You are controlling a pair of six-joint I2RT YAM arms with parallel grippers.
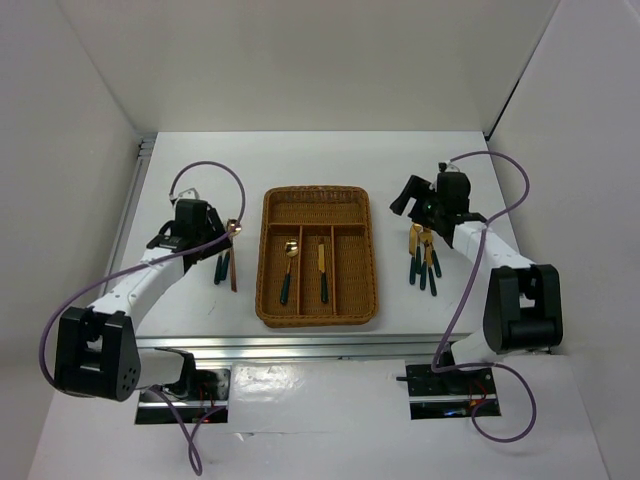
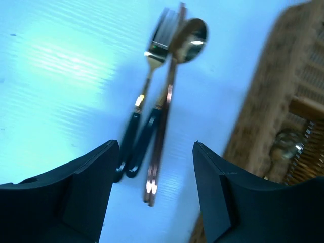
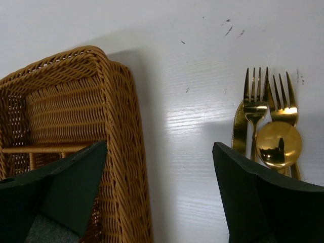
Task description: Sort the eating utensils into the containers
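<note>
Wicker tray (image 1: 262, 260) mid-way across the table (image 1: 200, 170): spoon (image 1: 288, 262) in the left long slot (image 1: 276, 235), knife (image 1: 322, 270) in the middle slot (image 1: 312, 235). Left of it, left gripper (image 2: 154, 172), fingers (image 2: 76, 197) parted wide, holding nothing; under the gap, lying flat, fork (image 2: 142, 96), loose spoon (image 2: 190, 35) and chopsticks (image 2: 158, 152), close side by side. Right of the tray, right gripper (image 3: 159, 192), likewise spread wide, empty; just beside, heaped forks (image 3: 254, 104) with a gold spoon (image 3: 278, 144) on top.

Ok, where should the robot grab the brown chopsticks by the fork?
Probably the chopsticks' end nearest the table's front edge, from straight above: there they poke past the fork's and spoon's dark handles, so it could straddle them alone.
</note>
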